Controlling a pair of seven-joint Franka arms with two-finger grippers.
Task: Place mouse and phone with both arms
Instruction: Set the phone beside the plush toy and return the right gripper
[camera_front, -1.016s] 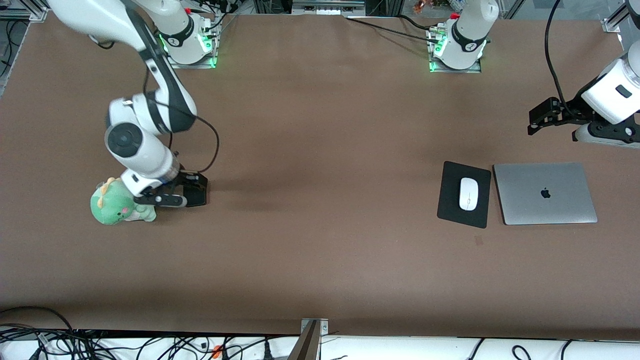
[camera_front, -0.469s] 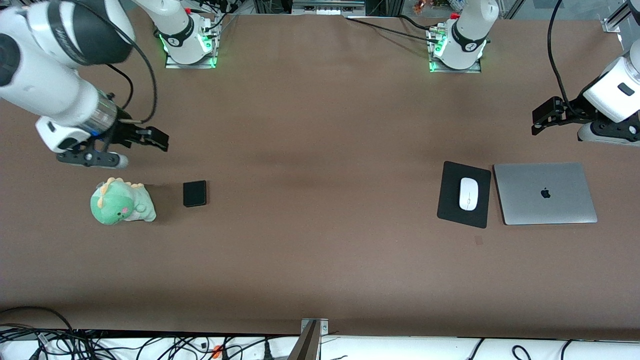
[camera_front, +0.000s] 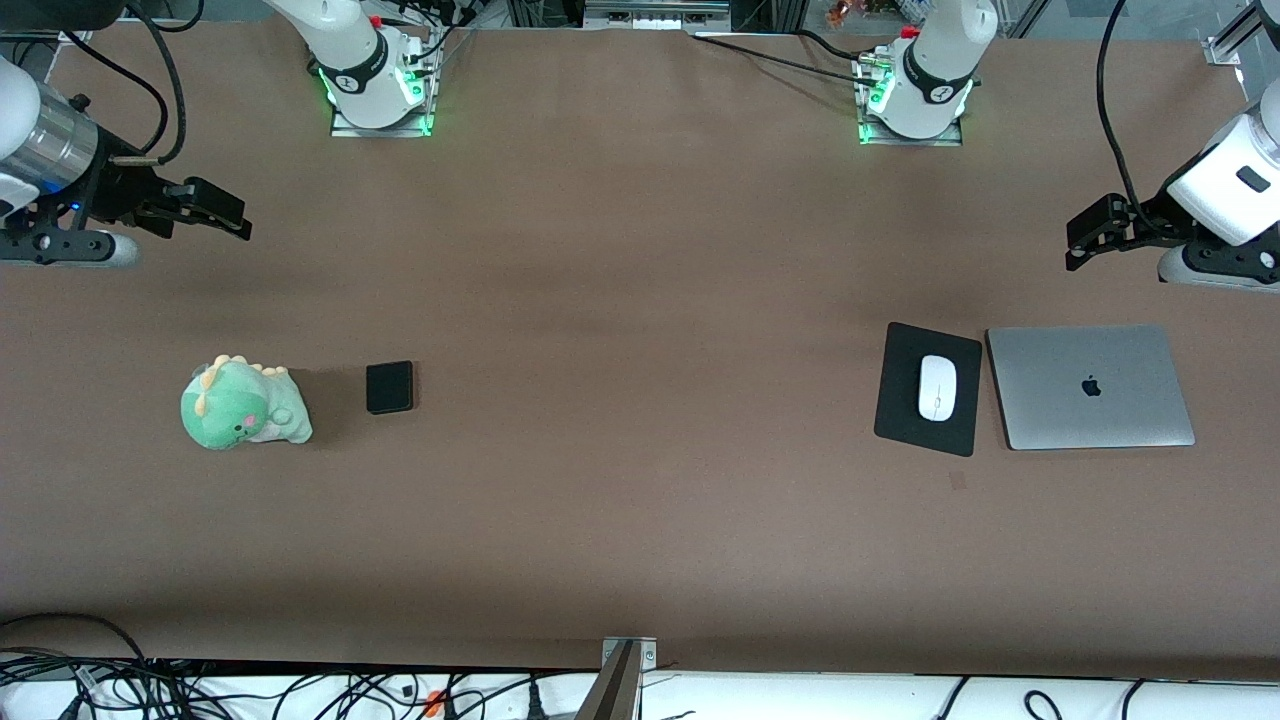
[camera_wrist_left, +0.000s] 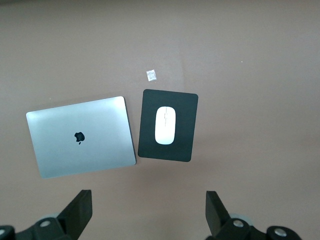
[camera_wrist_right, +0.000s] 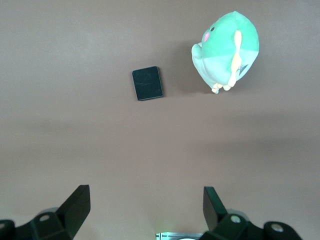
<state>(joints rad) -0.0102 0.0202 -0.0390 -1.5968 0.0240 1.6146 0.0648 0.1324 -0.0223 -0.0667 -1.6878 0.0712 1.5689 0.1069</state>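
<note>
My right gripper (camera_front: 225, 212) and left gripper (camera_front: 1085, 238) hang wide, empty, above the placed phone (camera_front: 389, 387) and mouse (camera_front: 936, 387).

Mouse (camera_front: 937, 387) on pad (camera_front: 902, 400); phone (camera_front: 389, 387) beside plush (camera_front: 243, 405).

1. A brown table (camera_front: 640, 300) filled nearly the whole front view (its surface matte and evenly lit).
2. Tangled black cables (camera_front: 200, 690) lay along a white strip under its nearer edge.
3. A metal bracket (camera_front: 628, 655) was fixed at that edge's middle.
</note>
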